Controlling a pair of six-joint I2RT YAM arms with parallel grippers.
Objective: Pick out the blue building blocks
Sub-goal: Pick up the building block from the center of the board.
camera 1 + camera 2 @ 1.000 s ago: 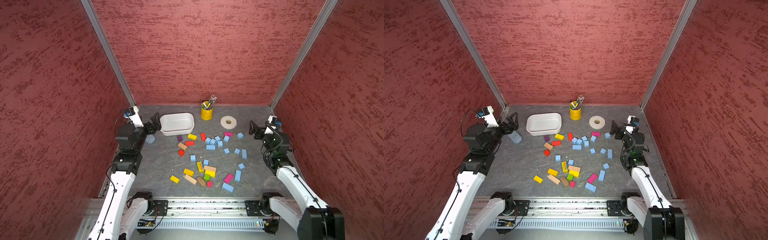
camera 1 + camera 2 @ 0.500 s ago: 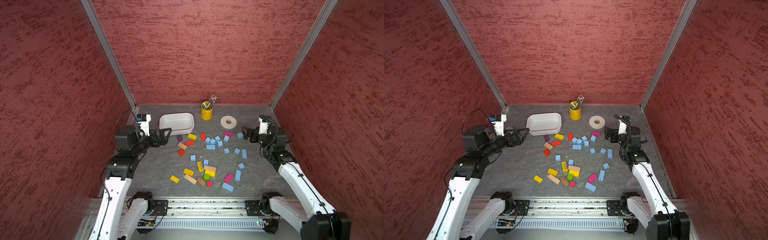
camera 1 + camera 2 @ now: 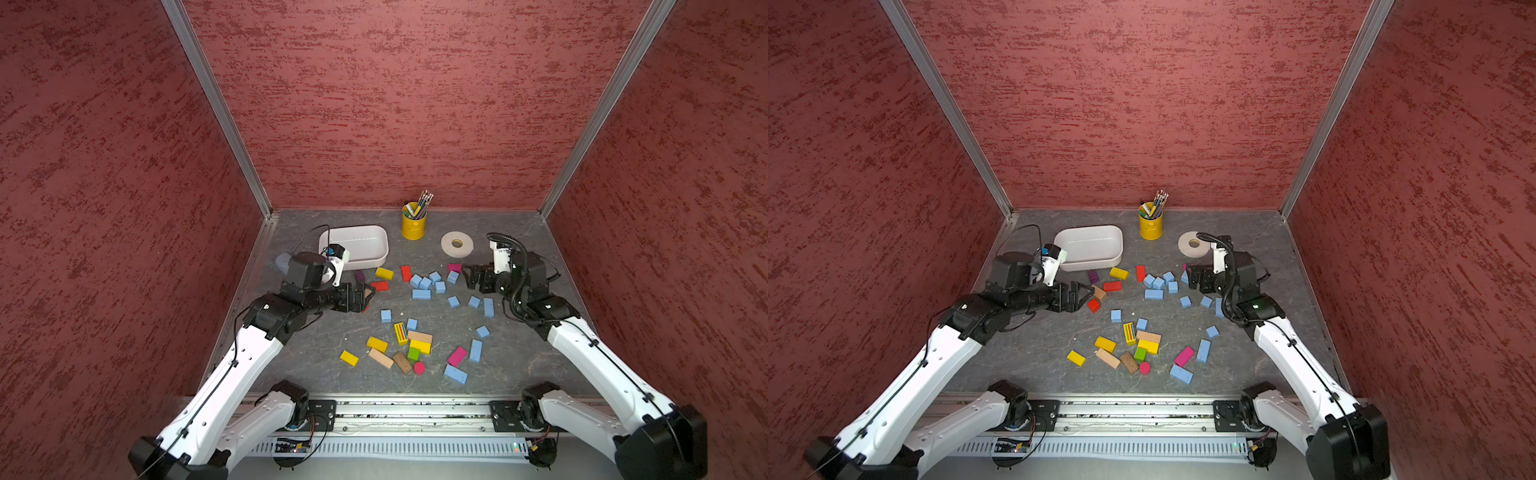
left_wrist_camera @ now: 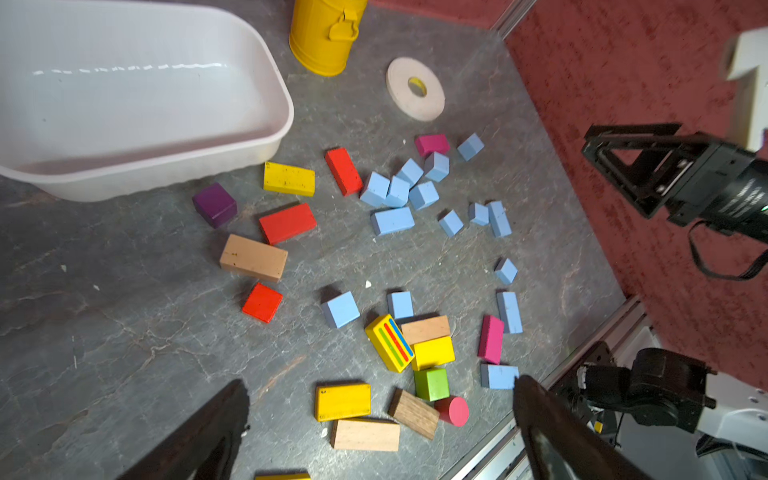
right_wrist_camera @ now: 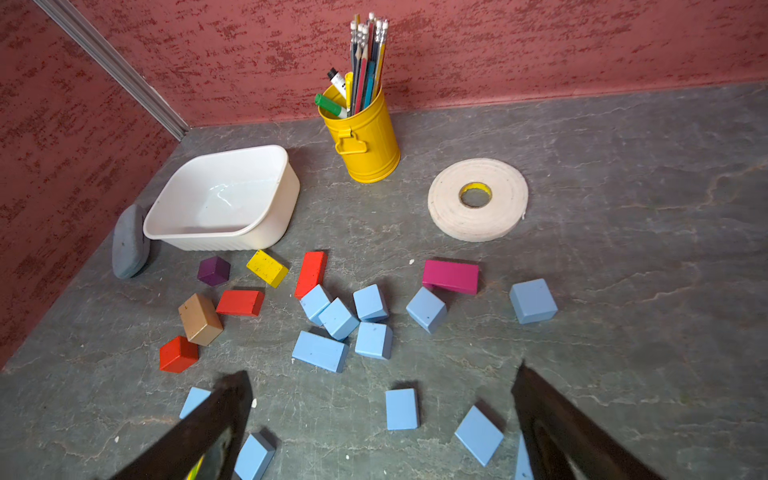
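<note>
Red textured walls [image 3: 395,104] enclose a grey stone-patterned tabletop [image 3: 316,353]. The left arm [image 3: 245,357] and right arm [image 3: 594,357] reach in over it from the near rail. The left gripper [image 3: 1086,297], fingers spread wide and empty, sits at the left edge of a scatter of toy blocks. The right gripper [image 3: 468,277], fingers likewise apart and empty, faces it from the right.

A white plastic tub [image 3: 365,262] stands far left. A roll of tape [image 3: 457,244] lies far right of centre, with a yellow pencil tin [image 3: 413,226] between them. A grey oval pad [image 5: 130,241], possibly an eraser, lies just beside the tub's left end.

The blue building blocks [image 3: 421,294] all lie on the tabletop. A tight cluster sits between the grippers, and the rest are strewn to the right and nearer, among other coloured blocks [image 3: 377,344].
</note>
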